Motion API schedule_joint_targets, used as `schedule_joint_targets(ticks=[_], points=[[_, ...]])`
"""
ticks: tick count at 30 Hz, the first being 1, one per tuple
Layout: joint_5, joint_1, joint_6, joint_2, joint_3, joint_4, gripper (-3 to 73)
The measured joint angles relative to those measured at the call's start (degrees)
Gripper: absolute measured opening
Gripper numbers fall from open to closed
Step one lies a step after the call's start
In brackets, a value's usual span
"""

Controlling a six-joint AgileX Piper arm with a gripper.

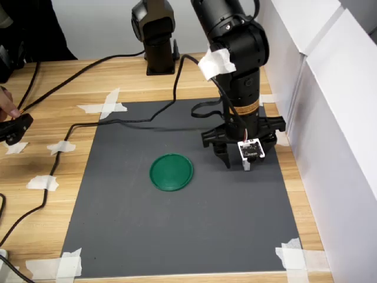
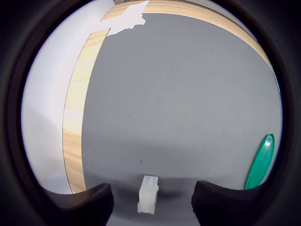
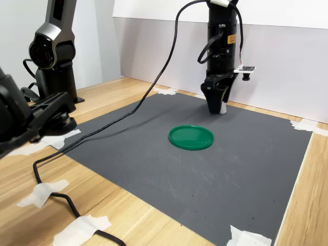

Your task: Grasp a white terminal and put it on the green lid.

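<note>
The white terminal (image 2: pixel 148 194) stands on the grey mat between my two dark fingertips (image 2: pixel 82 205), with a gap on each side. My gripper (image 2: pixel 153 200) is open and points straight down, low over the mat. In the second exterior view the gripper (image 3: pixel 218 106) hangs just behind the green lid (image 3: pixel 190 137), and a small pale piece, the terminal (image 3: pixel 222 108), shows at its tips. In the first exterior view the gripper (image 1: pixel 235 160) is to the right of the green lid (image 1: pixel 171 172), which lies flat with nothing on it. The lid's edge (image 2: pixel 261 162) also shows in the wrist view.
The grey mat (image 1: pixel 177 236) is taped to a wooden table with white tape pieces (image 1: pixel 106 105). A black cable (image 1: pixel 129 121) crosses the mat's far edge. White panels (image 1: pixel 330 118) stand close on the first exterior view's right. A second black arm's base (image 1: pixel 159 41) stands at the back. A hand (image 1: pixel 8 106) shows at the left edge.
</note>
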Motion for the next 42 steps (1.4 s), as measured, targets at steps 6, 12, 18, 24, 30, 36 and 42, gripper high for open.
schedule_joint_targets(ticks=[6, 12, 18, 24, 30, 36, 42], points=[[-0.8, 0.0, 0.0, 0.3, 0.0, 0.2, 65.8], [-0.7, 0.0, 0.0, 1.3, 0.0, 0.2, 56.1], [-0.7, 0.0, 0.0, 1.9, 0.0, 0.2, 36.8], [-1.0, 0.0, -0.1, 2.1, -0.1, 0.2, 20.4], [-1.2, 0.0, -0.2, 2.1, -0.1, 0.2, 9.4], [-0.4, -0.1, -1.3, 1.4, -0.1, 0.2, 9.2], [3.9, -4.3, -4.8, -3.6, -0.1, 0.4, 9.2]])
